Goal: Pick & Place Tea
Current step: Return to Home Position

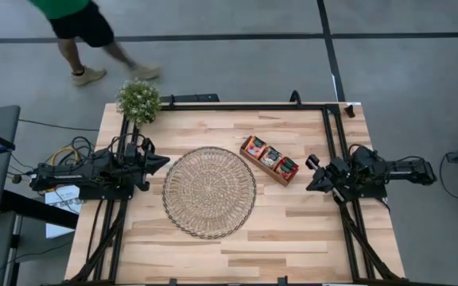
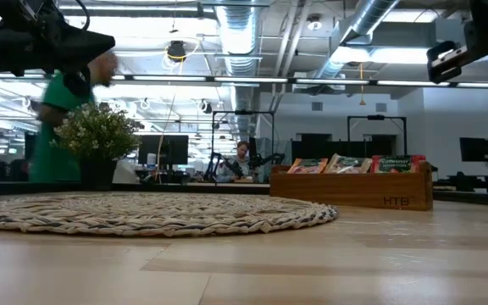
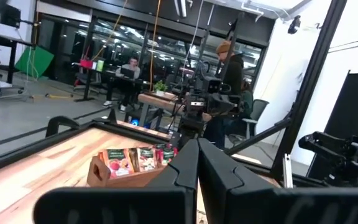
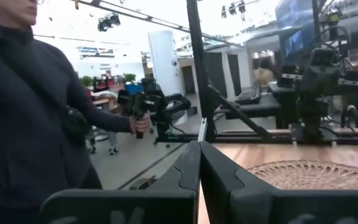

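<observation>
Tea (image 1: 270,156) in wooden tray (image 1: 261,168), wicker mat (image 1: 209,192) beside, plant (image 1: 138,101) at corner

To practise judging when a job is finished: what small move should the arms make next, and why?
Probably only settling at rest: the tea sachets stand in the wooden tray, none shows on the wicker mat, and left gripper and right gripper are shut, empty, at the table's sides.

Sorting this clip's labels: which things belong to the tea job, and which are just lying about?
Job: tea sachets, wooden tray, left pincer and right pincer, both shut, at opposite table ends.
Lying about: wicker mat, potted plant, person behind the table.
</observation>
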{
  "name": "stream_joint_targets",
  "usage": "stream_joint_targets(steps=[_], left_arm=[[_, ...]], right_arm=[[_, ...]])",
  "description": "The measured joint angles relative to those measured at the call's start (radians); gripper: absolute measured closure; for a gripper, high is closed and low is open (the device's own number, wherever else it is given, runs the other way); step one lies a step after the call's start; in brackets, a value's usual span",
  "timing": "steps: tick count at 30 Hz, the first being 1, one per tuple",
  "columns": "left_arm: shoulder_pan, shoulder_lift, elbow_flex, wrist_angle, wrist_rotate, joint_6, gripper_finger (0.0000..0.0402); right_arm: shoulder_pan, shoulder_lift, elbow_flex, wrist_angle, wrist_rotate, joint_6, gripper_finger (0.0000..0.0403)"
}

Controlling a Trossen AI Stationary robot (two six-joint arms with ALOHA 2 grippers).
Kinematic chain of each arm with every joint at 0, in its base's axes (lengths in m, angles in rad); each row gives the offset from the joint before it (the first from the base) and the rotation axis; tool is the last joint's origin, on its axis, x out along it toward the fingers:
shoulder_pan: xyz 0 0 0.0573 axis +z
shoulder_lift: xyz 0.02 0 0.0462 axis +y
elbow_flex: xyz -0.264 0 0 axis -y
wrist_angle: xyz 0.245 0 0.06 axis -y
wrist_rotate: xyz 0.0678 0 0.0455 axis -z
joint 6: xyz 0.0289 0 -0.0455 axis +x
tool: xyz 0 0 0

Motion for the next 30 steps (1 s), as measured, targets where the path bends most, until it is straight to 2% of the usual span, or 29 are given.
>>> stream_joint_targets(steps=[3,11,21,30], left_arm=[[0.000,0.000,0.000,0.016,-0.006,0.006,0.0402],[0.000,0.000,0.000,-0.046,-0.065,-0.037,0.0402],[0.000,0.000,0.000,-0.185,-0.065,-0.038,0.0401],[0.000,0.000,0.000,-0.209,-0.064,-0.040,0.0401]], right_arm=[[0.001,0.000,0.000,-0.020,0.000,0.031,0.0403],[0.002,0.002,0.000,-0.060,0.001,0.253,0.0403],[0.002,0.003,-0.001,-0.060,0.001,0.260,0.0403],[0.002,0.003,-0.001,-0.060,0.001,0.260,0.0403]])
